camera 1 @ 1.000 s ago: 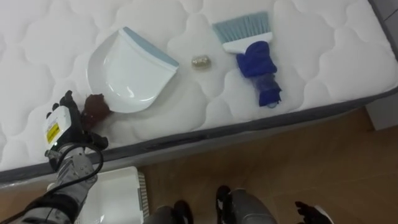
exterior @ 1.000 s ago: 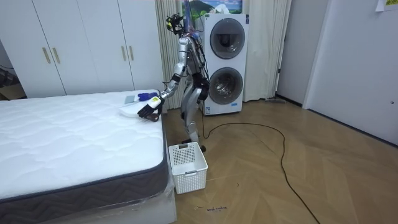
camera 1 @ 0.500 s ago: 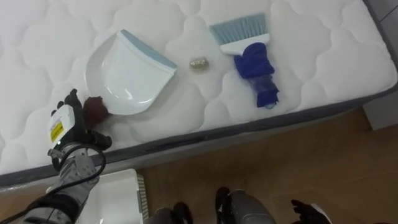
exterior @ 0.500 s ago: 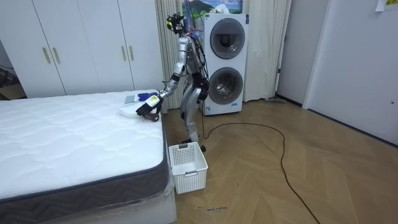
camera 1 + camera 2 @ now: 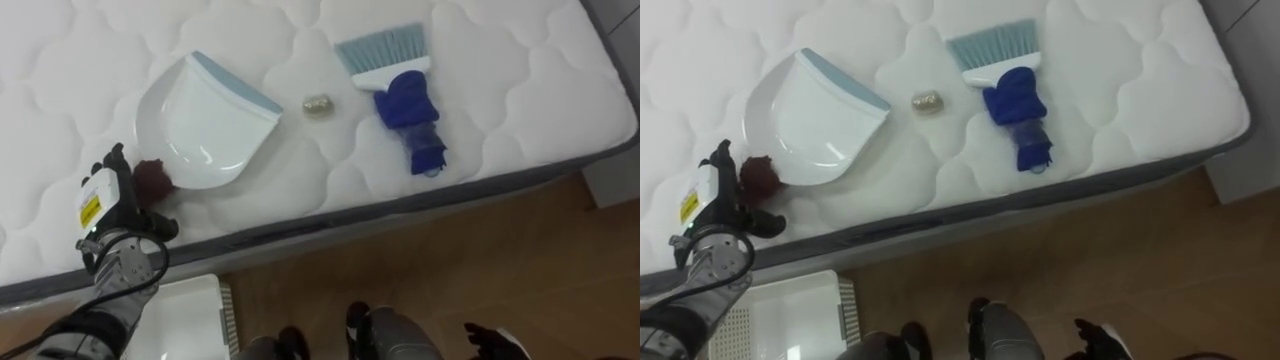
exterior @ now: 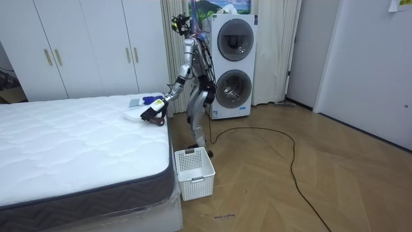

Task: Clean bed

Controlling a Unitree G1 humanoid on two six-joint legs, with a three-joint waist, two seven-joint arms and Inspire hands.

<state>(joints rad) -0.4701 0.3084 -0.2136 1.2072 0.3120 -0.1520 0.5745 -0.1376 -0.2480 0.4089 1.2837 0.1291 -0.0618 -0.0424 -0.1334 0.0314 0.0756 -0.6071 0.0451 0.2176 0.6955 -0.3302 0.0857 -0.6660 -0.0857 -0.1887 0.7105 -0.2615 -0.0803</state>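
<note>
The white bed [image 5: 520, 90] has a soft, bumpy top. A white dustpan [image 5: 205, 125], a small lump [image 5: 318, 104] and a blue brush [image 5: 402, 88] lie on it in a row.

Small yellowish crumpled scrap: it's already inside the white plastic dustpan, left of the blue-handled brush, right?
Not inside. The left eye view shows the small yellowish crumpled scrap lying on the white quilted mattress, just beyond the blue lip of the white plastic dustpan, left of the blue-handled brush.

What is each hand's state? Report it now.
Left hand: open, beside the dark handle of the dustpan, holding nothing.
Right hand: hanging low; open, holding nothing.
</note>
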